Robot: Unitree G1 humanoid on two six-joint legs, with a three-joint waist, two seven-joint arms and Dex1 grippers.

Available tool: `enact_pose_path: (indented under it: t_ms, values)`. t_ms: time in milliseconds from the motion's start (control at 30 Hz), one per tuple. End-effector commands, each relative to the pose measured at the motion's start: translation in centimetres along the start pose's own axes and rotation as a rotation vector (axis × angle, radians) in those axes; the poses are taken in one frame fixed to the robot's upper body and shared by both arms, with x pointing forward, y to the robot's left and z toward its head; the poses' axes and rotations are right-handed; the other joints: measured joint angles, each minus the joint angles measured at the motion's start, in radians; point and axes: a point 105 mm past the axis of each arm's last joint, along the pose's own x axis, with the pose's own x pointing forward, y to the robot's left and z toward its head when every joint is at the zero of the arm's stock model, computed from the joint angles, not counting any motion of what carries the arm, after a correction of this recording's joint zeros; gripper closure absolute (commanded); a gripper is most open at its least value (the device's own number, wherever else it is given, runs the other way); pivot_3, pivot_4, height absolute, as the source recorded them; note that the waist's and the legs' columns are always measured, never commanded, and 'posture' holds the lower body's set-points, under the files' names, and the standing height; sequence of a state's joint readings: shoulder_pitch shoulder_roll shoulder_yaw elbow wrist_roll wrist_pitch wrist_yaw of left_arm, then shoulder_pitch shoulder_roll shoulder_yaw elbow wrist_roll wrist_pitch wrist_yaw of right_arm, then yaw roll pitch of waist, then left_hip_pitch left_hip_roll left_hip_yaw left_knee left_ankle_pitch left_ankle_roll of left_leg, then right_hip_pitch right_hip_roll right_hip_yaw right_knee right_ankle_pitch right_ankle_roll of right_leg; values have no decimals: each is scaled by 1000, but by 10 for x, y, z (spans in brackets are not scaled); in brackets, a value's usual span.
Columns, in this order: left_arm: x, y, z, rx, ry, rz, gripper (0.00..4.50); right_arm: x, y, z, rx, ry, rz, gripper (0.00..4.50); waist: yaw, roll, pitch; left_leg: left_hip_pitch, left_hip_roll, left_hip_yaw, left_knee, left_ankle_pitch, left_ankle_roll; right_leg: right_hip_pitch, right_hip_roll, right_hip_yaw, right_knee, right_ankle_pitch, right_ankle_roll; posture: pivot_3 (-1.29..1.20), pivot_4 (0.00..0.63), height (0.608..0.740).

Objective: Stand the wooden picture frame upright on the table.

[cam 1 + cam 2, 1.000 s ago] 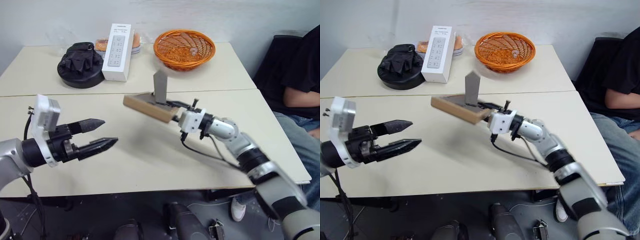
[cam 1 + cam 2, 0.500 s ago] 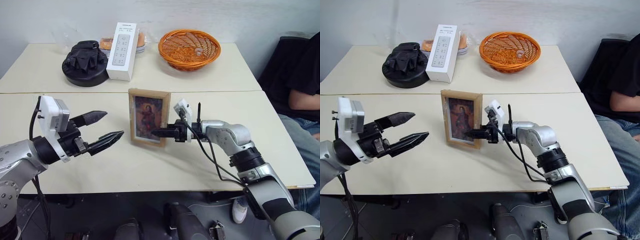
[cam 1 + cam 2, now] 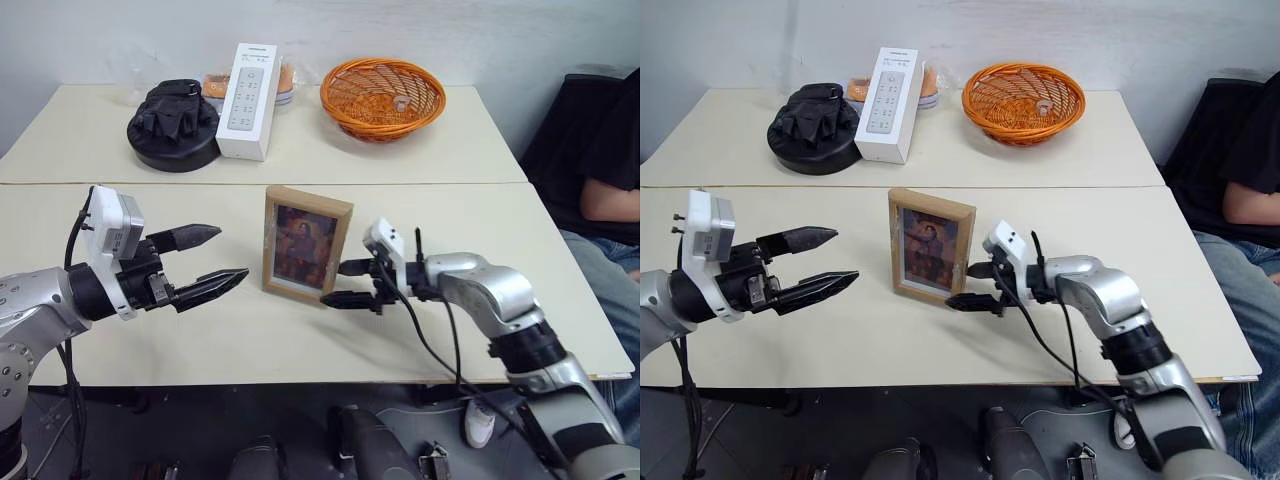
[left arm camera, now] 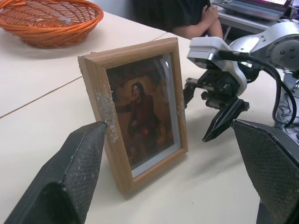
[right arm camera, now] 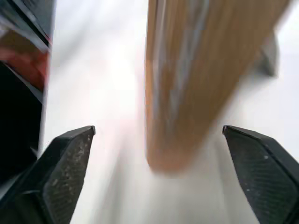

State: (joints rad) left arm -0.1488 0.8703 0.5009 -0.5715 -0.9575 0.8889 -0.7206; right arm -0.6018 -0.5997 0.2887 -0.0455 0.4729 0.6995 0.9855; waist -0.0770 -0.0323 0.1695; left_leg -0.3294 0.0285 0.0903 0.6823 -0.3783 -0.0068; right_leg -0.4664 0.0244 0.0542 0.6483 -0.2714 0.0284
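Observation:
The wooden picture frame (image 3: pixel 306 244) stands upright on the cream table (image 3: pixel 480 215), its dark brownish portrait facing me. My right gripper (image 3: pixel 345 283) is open just to the right of the frame's lower corner, fingers apart and clear of the wood. In the right wrist view the frame's edge (image 5: pixel 201 79) rises between the spread fingertips. My left gripper (image 3: pixel 215 256) hovers open to the left of the frame, pointing at it with nothing between its fingers. The left wrist view shows the frame (image 4: pixel 140 112) and the right gripper (image 4: pixel 212 109) beyond it.
At the back of the table stand a tall white box (image 3: pixel 247 88), a black round object (image 3: pixel 172 126) and an orange basket (image 3: pixel 383 97). A seated person (image 3: pixel 605 170) is at the right edge. A seam (image 3: pixel 100 184) runs across the two tabletops.
My right gripper has let go of the frame, opened its fingers and drawn back to the right and lower. The frame now stands free. My left gripper has stayed put.

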Motion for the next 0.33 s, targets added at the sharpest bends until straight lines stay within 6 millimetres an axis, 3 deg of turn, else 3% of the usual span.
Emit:
enact_pose_path:
  t_ms: [33,200,267,333]
  values:
    - [-5,2,6,49,-8,-1,0,-49,-5,14,-214,26,-75,11,3,1,0,-1,0,0,0,0,0,0,0,0,-1,0,1,0,150,740]
    - [-13,11,9,85,1,29,0,-124,14,57,-117,-147,-2,11,8,1,1,-1,0,0,0,-1,2,0,0,0,-3,1,1,0,150,740]
    - [-15,13,14,98,-4,33,0,-139,21,65,-94,-184,18,11,11,1,1,-1,1,0,0,-4,7,0,1,0,-3,1,1,0,150,740]
    - [-16,15,14,111,12,29,0,-142,22,68,-70,-211,15,11,11,1,1,0,1,0,0,-4,7,1,1,0,-3,1,1,0,150,740]
